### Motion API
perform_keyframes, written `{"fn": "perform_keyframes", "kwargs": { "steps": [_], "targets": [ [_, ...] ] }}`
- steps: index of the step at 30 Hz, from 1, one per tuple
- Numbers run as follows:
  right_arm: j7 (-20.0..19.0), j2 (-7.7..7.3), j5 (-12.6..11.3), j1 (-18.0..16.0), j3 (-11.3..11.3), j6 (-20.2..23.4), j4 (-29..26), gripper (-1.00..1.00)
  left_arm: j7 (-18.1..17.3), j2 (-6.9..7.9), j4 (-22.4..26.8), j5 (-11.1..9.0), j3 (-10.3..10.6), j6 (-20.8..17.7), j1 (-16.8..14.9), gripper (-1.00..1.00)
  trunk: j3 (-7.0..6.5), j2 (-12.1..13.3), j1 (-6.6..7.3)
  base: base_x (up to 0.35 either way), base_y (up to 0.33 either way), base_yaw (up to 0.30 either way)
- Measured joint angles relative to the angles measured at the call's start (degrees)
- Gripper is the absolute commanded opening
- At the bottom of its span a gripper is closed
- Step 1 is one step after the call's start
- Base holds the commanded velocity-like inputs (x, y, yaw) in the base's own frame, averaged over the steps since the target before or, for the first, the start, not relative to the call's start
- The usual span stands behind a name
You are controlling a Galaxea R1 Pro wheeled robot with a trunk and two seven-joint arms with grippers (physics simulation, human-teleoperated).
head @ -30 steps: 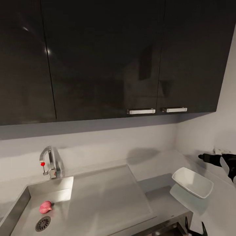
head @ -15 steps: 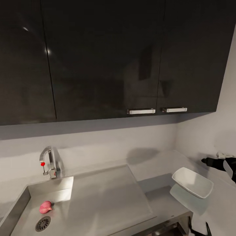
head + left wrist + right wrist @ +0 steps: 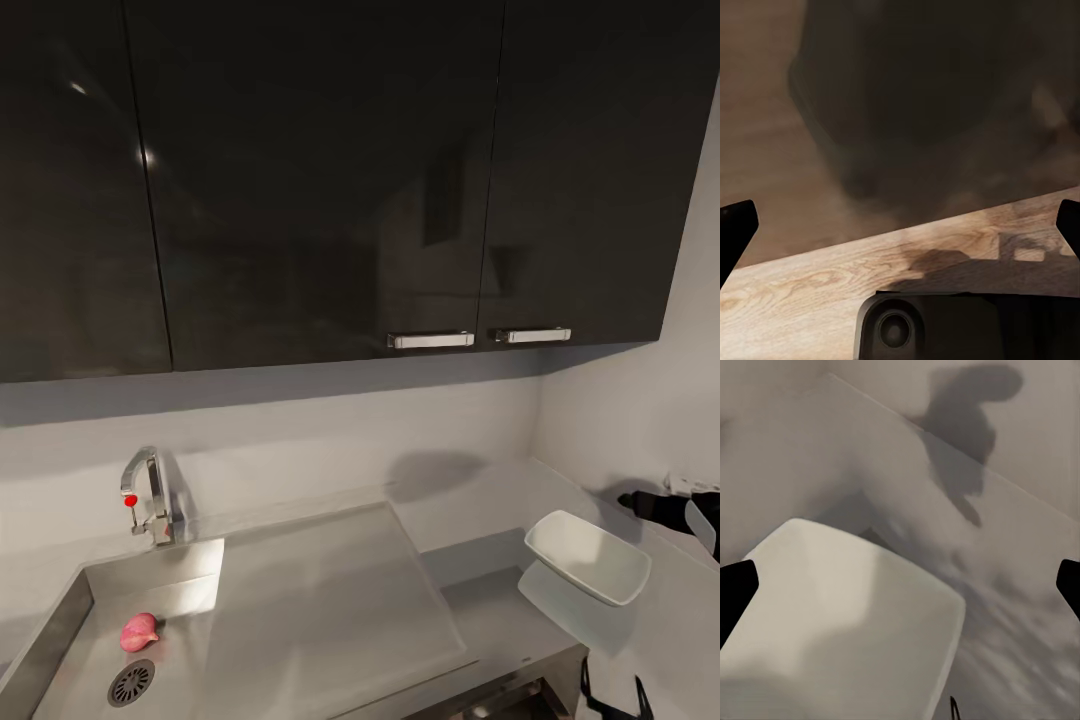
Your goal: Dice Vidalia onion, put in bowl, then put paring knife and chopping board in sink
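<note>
The pink Vidalia onion lies in the grey sink beside the round drain, in front of the chrome tap. The white square bowl sits on the countertop to the right, and up close in the right wrist view the bowl is empty. My right gripper is open at the lower right, its two dark fingers just in front of the bowl; in its wrist view the right gripper holds nothing. My left gripper is open over wood floor. The chopping board and paring knife are out of view.
Glossy black upper cabinets with metal handles hang above the pale backsplash. The flat drainboard lies between basin and bowl. Part of my right arm hangs over the counter's right wing by the side wall.
The right gripper's fingers have slid right at the picture's bottom edge. The arm part at the right edge has dropped and drawn outward. Onion and bowl are unmoved.
</note>
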State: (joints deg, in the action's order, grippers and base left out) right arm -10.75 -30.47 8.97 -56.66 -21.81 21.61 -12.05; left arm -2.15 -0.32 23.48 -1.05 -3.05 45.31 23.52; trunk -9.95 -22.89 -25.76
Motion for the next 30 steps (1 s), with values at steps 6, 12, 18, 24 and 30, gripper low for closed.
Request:
{"fn": "perform_keyframes", "kwargs": {
  "steps": [6,12,18,24,30],
  "targets": [
    [0.1,-0.09,0.0,0.2,0.0,-3.1,2.2,1.00,0.0,0.00,-0.1,0.0,0.0,0.0,0.0,1.00,0.00,0.0,0.00,0.000,0.000,0.000],
    [-0.9,0.01,-0.9,1.8,-0.1,-5.5,3.7,1.00,0.0,0.00,-0.3,0.0,0.0,0.0,0.0,1.00,0.00,0.0,0.00,0.000,0.000,0.000],
    [0.8,1.95,-1.1,3.8,-0.5,-3.8,1.8,1.00,0.0,0.00,-0.3,0.0,0.0,0.0,0.0,1.00,0.00,0.0,0.00,0.000,0.000,0.000],
    [1.2,3.89,-1.7,3.9,-0.6,-3.4,0.8,1.00,0.0,0.00,-0.4,0.0,0.0,0.0,0.0,1.00,0.28,0.0,0.00,0.000,0.000,0.000],
    [1.3,3.95,-1.7,3.9,-1.6,-3.3,0.8,1.00,0.0,0.00,-0.4,0.0,0.0,0.0,0.0,1.00,0.80,0.0,0.00,0.000,0.000,0.000]
  ]
}}
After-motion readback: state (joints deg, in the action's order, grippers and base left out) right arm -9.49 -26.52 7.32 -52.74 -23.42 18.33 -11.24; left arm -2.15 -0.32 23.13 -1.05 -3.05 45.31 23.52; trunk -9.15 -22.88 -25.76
